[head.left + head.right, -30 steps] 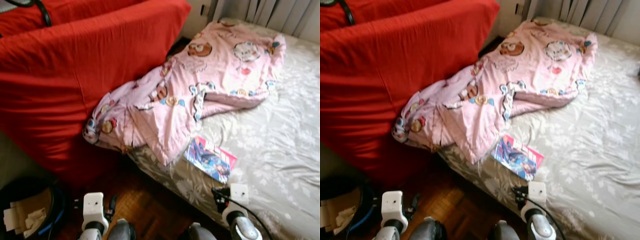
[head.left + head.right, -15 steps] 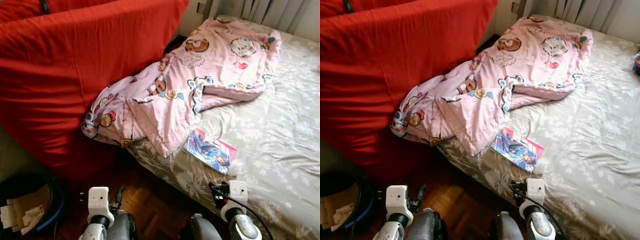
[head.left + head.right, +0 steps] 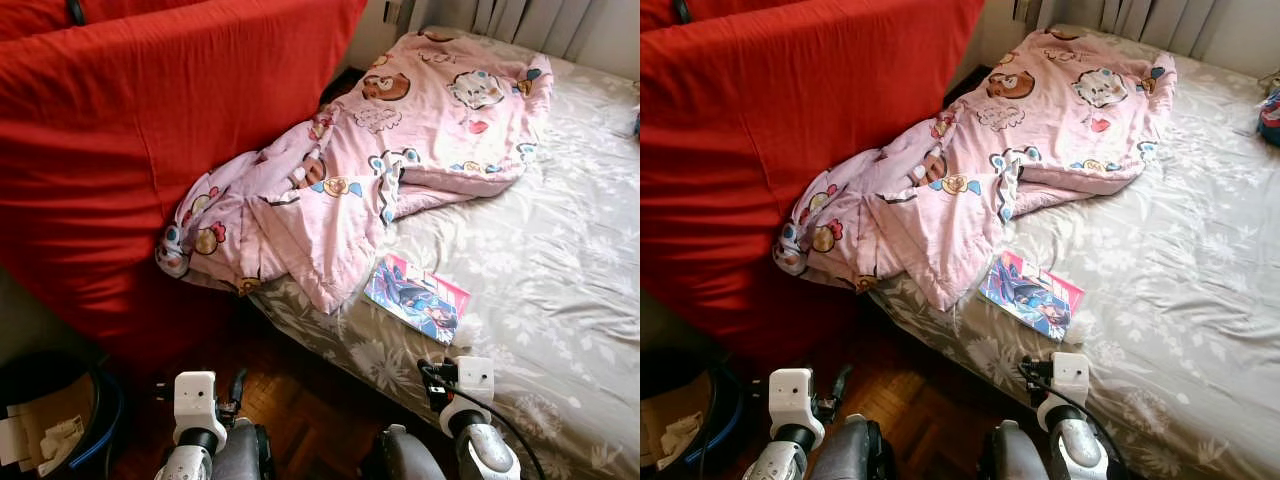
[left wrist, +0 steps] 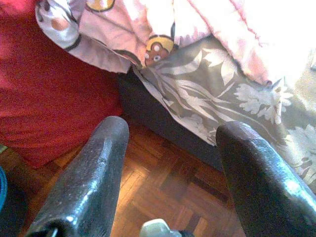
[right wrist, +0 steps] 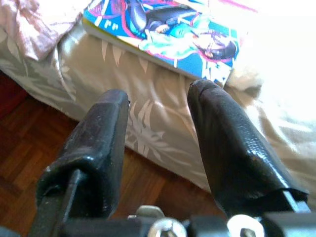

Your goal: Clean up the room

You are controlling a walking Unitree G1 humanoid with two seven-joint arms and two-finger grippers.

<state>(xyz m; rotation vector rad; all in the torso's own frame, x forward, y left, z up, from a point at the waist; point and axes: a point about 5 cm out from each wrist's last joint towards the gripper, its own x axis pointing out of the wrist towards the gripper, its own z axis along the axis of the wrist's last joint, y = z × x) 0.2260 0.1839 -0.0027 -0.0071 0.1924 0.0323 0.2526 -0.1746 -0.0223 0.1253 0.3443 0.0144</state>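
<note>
Book (image 3: 417, 298) glossy, flat on floral sheet (image 3: 560, 270); crumpled pink blanket (image 3: 340, 190) beside; both tools spread, empty.

- Daylight enters from the far side of the room, near the pale pleated curtain (image 3: 520, 15), and brightens the grey floral bedsheet (image 3: 560, 270).
- The pink cartoon-print quilt (image 3: 400, 130) is evenly lit, colours slightly washed and soft.
- The large red fabric-covered cushion (image 3: 150, 130) is saturated, almost glowing, with little fold detail.
- The dark wooden parquet floor (image 3: 290, 410) beside the bed lies in deep shadow.
- In the left wrist view, quilt and sheet blow out to white glare at one corner; the two black fingers (image 4: 94, 182) are close and blurred.
- In the right wrist view, the glossy colourful comic book (image 5: 168, 34) is sharp, with overexposed sheet beyond it.
</note>
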